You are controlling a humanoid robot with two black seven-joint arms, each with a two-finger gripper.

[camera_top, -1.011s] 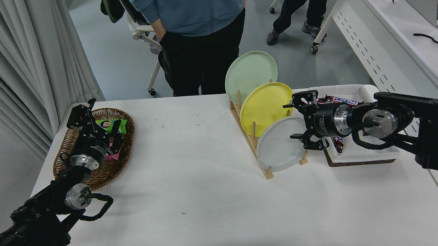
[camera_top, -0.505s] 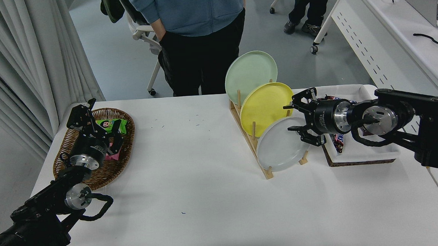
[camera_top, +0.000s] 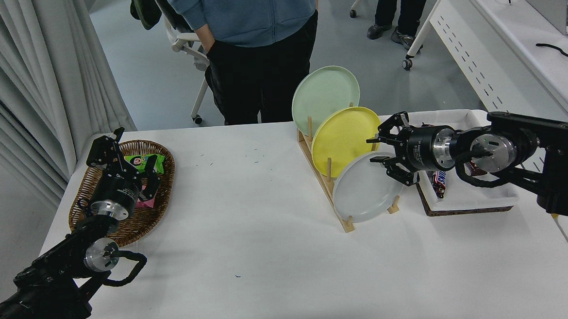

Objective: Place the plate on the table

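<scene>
1. Plate [camera_top: 363,190], pale grey, sits on edge in the front slot of the wooden rack [camera_top: 325,177], ahead of the yellow plate [camera_top: 343,138] and the pale green plate [camera_top: 323,97]. Not on the desk [camera_top: 269,257] yet.
2. Right gripper [camera_top: 383,150] has hardly moved over the last second: its fingers have been closing at the plate's upper right rim, near the yellow plate's lower edge.
3. Fingers partly closed, holding nothing. Lower finger looks at or just over the grey rim; contact can't be confirmed.
4. Read: fingers closing at the grey rim, grasp under way. Task at grasp.
5. Risk: snagging the yellow plate on closing.
6. Left gripper [camera_top: 136,162] parked over the wicker basket [camera_top: 164,195], fingers apart.
</scene>
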